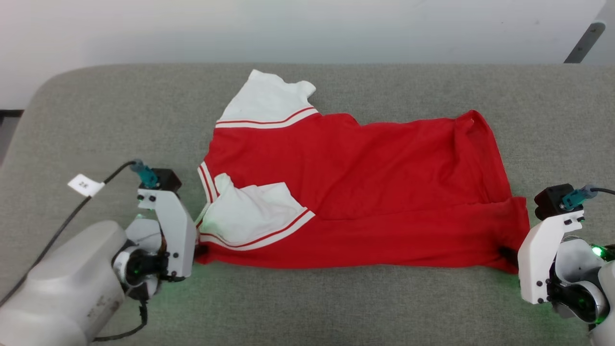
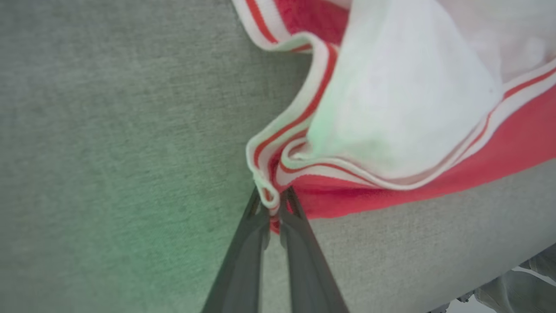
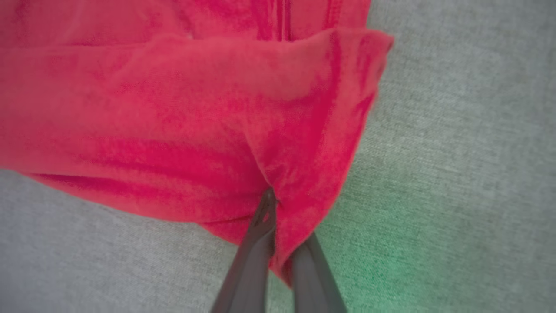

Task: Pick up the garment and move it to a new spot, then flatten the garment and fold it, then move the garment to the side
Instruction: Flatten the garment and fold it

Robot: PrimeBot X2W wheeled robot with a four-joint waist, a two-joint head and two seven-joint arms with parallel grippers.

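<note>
The garment [image 1: 365, 192] is spread across the middle of the grey padded surface [image 1: 336, 298], partly folded over itself. One white sleeve is seen at its 11 o'clock and another lies on the red cloth toward 8 o'clock. The striped trim at the 8 o'clock corner is pinched by the left gripper [image 2: 271, 198]. The red corner at 4 o'clock is clamped between the pressed-together fingers of the right gripper [image 3: 278, 204].

grey fabric-covered surface [image 1: 336, 298] with rounded corner, plain pale wall [image 1: 288, 29] behind it
</note>
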